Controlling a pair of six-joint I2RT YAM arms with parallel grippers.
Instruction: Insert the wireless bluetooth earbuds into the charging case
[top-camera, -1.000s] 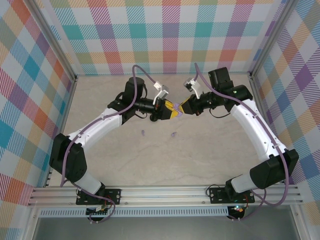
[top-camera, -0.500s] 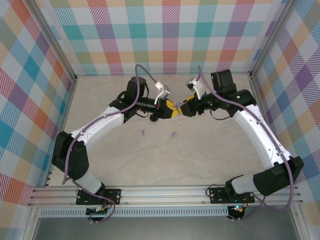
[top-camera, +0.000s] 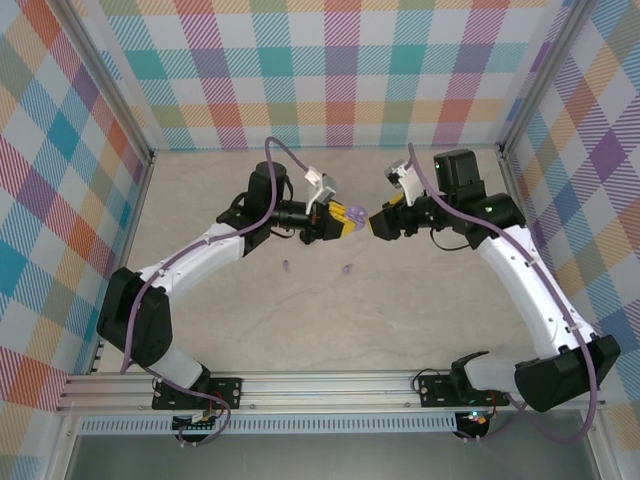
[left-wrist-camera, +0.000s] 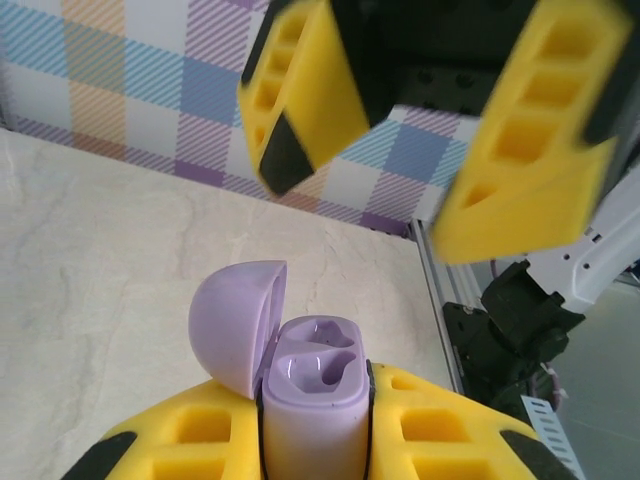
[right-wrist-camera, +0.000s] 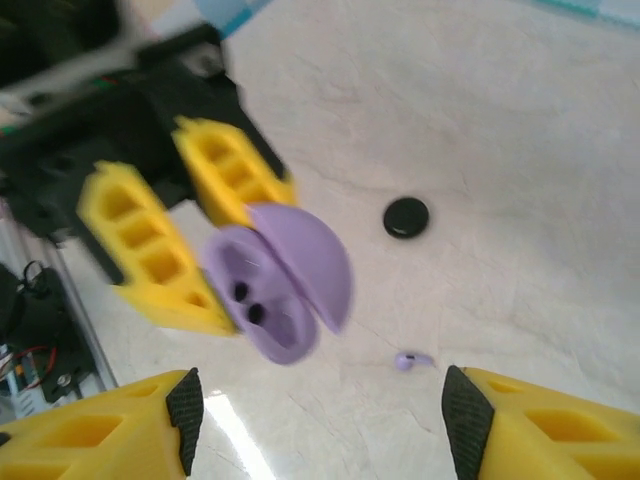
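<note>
Your left gripper (top-camera: 338, 222) pinches the lilac case (left-wrist-camera: 312, 400), lid (left-wrist-camera: 238, 320) open, presenting its sockets (left-wrist-camera: 318, 352) to the spread right gripper (top-camera: 380, 222); a lilac earbud (right-wrist-camera: 410, 360) lies on the table (top-camera: 300, 320) below.

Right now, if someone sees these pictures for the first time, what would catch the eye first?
The lilac charging case, lid flipped open and both sockets empty, clamped in the left end effector above mid-table. The right end effector faces it, open, close by. Two lilac earbuds lie on the table, nearer the bases.
</note>
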